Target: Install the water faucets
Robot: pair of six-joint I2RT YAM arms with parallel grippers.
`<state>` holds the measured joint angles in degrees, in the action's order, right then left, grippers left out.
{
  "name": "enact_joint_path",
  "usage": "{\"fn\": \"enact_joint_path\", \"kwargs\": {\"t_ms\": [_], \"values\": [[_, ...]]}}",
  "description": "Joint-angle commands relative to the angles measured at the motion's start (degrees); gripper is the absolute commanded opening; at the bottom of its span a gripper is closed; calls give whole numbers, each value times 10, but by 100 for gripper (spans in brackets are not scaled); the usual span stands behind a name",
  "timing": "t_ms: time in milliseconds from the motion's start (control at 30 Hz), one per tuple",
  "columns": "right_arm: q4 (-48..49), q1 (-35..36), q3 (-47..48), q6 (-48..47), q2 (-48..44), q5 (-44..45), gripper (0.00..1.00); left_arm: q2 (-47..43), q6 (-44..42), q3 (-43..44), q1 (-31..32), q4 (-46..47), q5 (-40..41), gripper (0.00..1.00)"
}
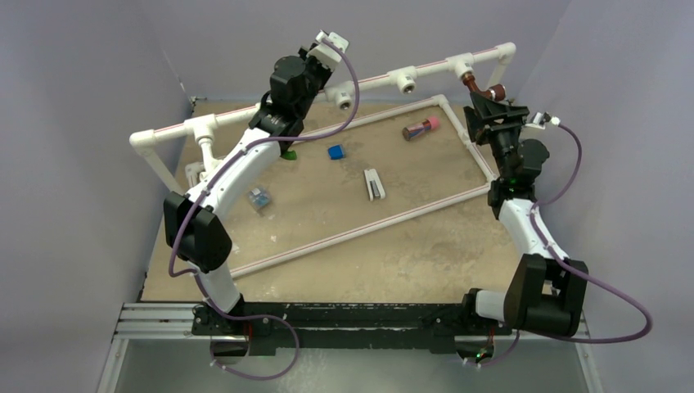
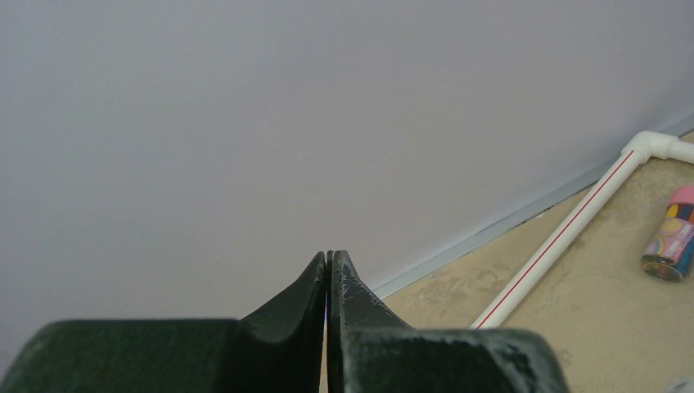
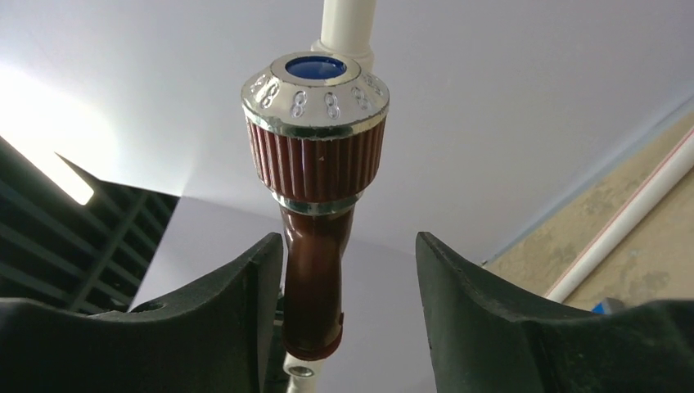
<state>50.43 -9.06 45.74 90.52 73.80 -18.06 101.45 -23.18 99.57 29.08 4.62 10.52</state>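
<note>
The top camera sits high behind the near edge of the desk (image 1: 393, 262) and looks down and forward over all of it to the far wall (image 1: 368, 24). The left wrist camera looks out along the left tool (image 2: 329, 266), facing mostly wall, with a strip of desk at lower right. It shares a striped pipe (image 2: 565, 237) and a cylinder (image 2: 673, 241) with the top view. The right wrist camera looks up between the fingers of the right tool (image 3: 349, 239), very close on the brown faucet (image 3: 315, 176), which the top view shows small at far right.
</note>
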Motion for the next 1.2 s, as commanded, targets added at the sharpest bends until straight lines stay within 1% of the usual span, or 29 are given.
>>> {"fn": "enact_joint_path", "kwargs": {"t_ms": [0, 233, 400, 500, 600, 667, 733, 900, 967, 1067, 1100, 1167], "values": [[-22, -8, 28, -71, -33, -22, 64, 20, 20, -32, 36, -91, -60, 0], [-84, -32, 44, -170, -69, -66, 71, 19, 19, -33, 37, -91, -60, 0], [-117, -50, 41, -219, -90, -122, 72, 18, 20, -34, 37, -90, -59, 0], [-177, -57, 46, -271, -112, -129, 73, 19, 20, -35, 36, -89, -60, 0], [-265, -65, 63, -351, -133, -114, 73, 21, 24, -35, 36, -90, -64, 0], [-328, -66, 85, -423, -151, -75, 73, 22, 25, -36, 37, -89, -64, 0], [-360, -66, 99, -487, -170, -43, 73, 22, 26, -36, 36, -89, -66, 0], [-366, -53, 105, -664, -205, -3, 73, 21, 33, -35, 36, -90, -72, 0], [-351, -47, 89, -717, -211, -10, 72, 20, 33, -36, 36, -90, -73, 0], [-352, -27, 82, -833, -215, -9, 71, 18, 34, -38, 36, -89, -73, 0], [-358, -10, 84, -901, -217, 17, 71, 17, 34, -39, 36, -88, -75, 0], [-367, 20, 88, -978, -217, 55, 71, 16, 34, -39, 36, -86, -77, 0]]}}
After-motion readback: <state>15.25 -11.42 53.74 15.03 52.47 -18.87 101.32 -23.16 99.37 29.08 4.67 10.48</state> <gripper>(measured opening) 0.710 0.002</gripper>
